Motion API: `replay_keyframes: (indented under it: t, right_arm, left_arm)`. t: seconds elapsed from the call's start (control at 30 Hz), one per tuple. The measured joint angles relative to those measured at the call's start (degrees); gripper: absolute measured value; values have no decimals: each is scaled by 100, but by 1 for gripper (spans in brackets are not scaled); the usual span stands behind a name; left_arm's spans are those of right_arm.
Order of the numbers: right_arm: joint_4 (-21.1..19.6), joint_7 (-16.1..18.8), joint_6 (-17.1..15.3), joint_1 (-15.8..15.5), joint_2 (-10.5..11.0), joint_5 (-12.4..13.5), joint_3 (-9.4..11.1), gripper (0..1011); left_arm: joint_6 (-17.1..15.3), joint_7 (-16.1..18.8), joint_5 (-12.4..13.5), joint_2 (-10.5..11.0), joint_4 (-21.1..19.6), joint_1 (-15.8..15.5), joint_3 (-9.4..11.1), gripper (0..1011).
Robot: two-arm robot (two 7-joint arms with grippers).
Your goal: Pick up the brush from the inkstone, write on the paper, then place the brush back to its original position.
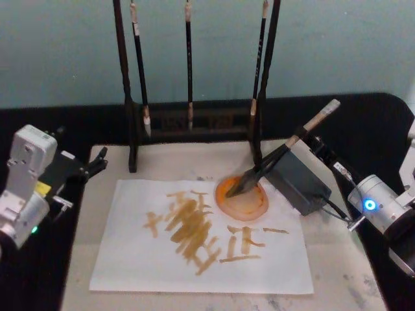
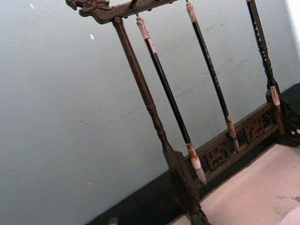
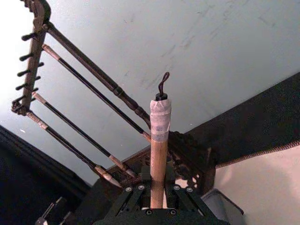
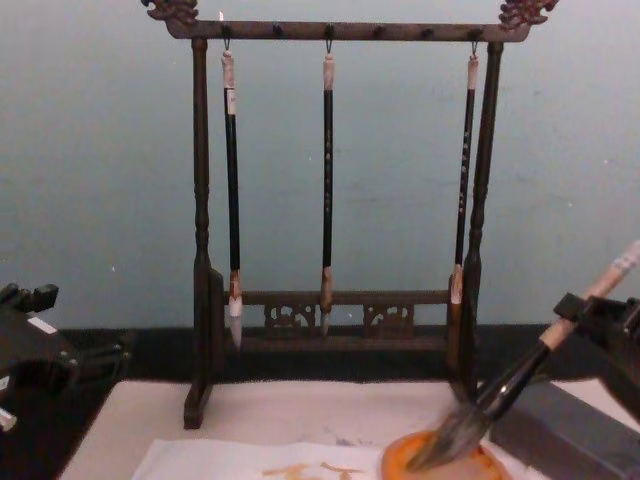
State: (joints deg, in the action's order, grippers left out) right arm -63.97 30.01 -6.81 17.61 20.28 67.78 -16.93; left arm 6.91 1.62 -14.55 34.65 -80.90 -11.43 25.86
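Brush (image 1: 266,165) tip rests in the inkstone (image 1: 243,206), right tool (image 1: 299,141) clamped on it, left tool (image 1: 97,163) idle; letting go looks next.

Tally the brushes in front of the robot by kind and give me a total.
Thin dark brushes hanging on the rack: 3
Thick brush held in the right gripper, tip in the orange inkstone: 1
Total: 4
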Motion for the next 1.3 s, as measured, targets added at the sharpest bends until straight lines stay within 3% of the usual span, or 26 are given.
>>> replay_keyframes:
  t: [0.6,1.13,1.3]
  right_arm:
    - [26,-103,167,36,106,44,-208,176]
    - [25,-101,165,37,102,39,-199,177]
    - [24,-99,163,35,99,38,-196,336]
  left_arm:
    - [0,0,0,0,0,0,0,1010]
    - [0,0,0,0,0,0,0,1010]
    - [0,0,0,0,0,0,0,1010]
